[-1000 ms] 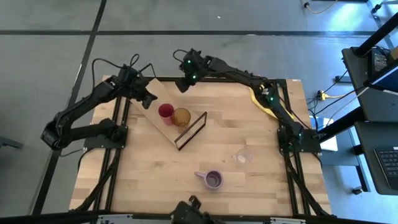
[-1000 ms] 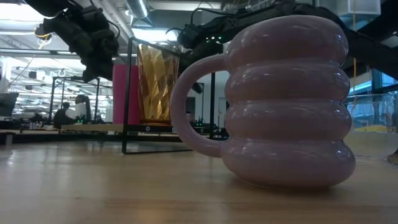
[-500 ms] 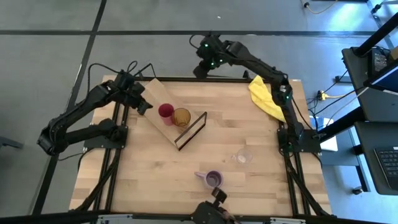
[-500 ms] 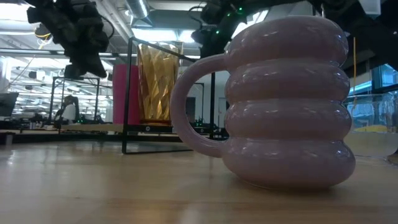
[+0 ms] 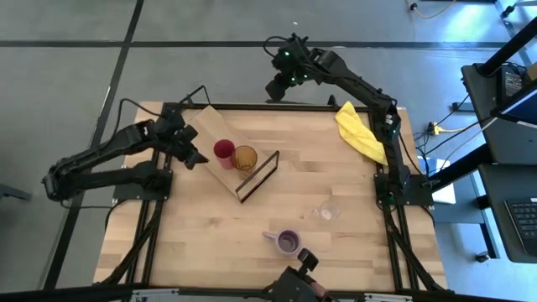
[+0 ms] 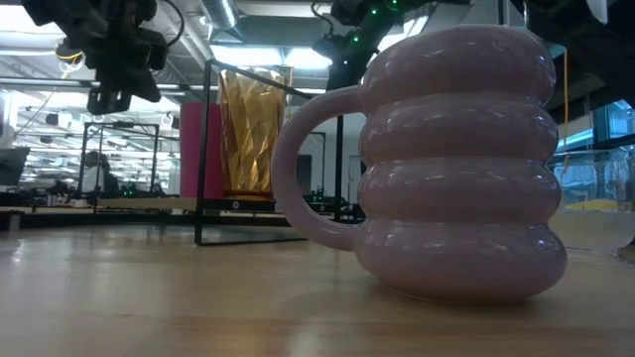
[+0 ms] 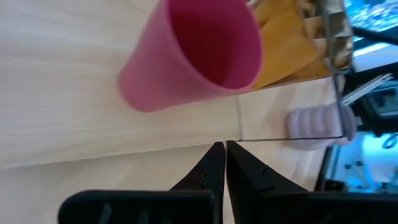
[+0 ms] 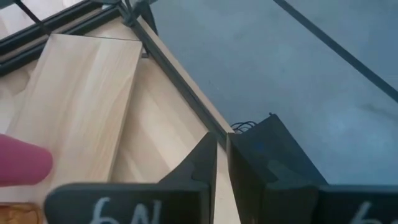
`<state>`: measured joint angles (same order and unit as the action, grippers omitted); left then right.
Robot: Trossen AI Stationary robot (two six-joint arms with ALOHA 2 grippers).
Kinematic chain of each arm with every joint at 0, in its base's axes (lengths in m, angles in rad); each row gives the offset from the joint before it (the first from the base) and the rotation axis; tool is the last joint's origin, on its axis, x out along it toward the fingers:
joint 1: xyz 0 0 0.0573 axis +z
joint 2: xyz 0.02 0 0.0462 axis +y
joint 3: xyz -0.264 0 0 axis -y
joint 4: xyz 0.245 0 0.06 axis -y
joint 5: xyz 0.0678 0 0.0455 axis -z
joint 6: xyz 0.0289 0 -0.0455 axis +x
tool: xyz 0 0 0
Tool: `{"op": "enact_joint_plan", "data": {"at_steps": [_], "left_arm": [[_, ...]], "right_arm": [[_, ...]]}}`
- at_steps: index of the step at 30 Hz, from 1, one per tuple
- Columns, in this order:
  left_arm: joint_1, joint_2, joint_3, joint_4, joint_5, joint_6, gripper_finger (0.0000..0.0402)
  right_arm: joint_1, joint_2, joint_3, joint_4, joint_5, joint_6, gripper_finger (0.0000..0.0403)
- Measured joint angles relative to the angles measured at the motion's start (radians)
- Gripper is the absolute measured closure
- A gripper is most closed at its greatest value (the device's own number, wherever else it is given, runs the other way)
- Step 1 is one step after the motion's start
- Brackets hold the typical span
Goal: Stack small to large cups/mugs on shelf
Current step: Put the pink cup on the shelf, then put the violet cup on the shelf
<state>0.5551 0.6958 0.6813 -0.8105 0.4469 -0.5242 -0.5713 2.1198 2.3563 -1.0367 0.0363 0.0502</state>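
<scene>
Cups still loose, the purple mug (image 5: 288,242) and clear glass (image 5: 328,210), sat near your counter's (image 5: 201,243) front edge, nearer the right arm; both hands, left (image 5: 195,158) and right (image 5: 274,91), were clenched, empty.

On the shelf (image 5: 211,134) we see the cup (image 5: 223,150) and tumbler (image 5: 244,157) side by side, apparently touching, just before the wire frame (image 5: 258,175). Nearer the table's (image 5: 352,243) front stand the mug (image 5: 288,242) and, to its right, the glass (image 5: 328,210), well apart from the shelf.
</scene>
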Motion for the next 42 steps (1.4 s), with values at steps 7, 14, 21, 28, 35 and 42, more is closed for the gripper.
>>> {"op": "enact_joint_plan", "data": {"at_steps": [7, 14, 21, 28, 35, 42], "left_arm": [[-0.119, 0.009, -0.114, 0.153, -0.082, -0.141, 0.0394], [-0.173, 0.011, -0.191, 0.296, -0.135, -0.207, 0.0394], [-0.179, 0.013, -0.231, 0.380, -0.188, -0.235, 0.0394], [-0.179, 0.013, -0.231, 0.395, -0.254, -0.229, 0.0394], [-0.179, 0.018, -0.231, 0.425, -0.288, -0.227, 0.0394], [-0.179, 0.017, -0.231, 0.390, -0.224, -0.225, 0.0394]], "right_arm": [[0.000, -0.004, 0.000, 0.000, 0.000, 0.001, 0.0363], [-0.001, -0.014, 0.000, 0.013, -0.001, 0.001, 0.0363], [-0.002, -0.016, 0.000, 0.031, -0.001, 0.001, 0.0363], [-0.002, -0.016, 0.000, 0.032, -0.001, 0.001, 0.0363], [-0.002, -0.016, 0.000, 0.032, -0.001, 0.001, 0.0363], [-0.002, -0.016, 0.000, -0.001, -0.014, -0.011, 0.0363]]}}
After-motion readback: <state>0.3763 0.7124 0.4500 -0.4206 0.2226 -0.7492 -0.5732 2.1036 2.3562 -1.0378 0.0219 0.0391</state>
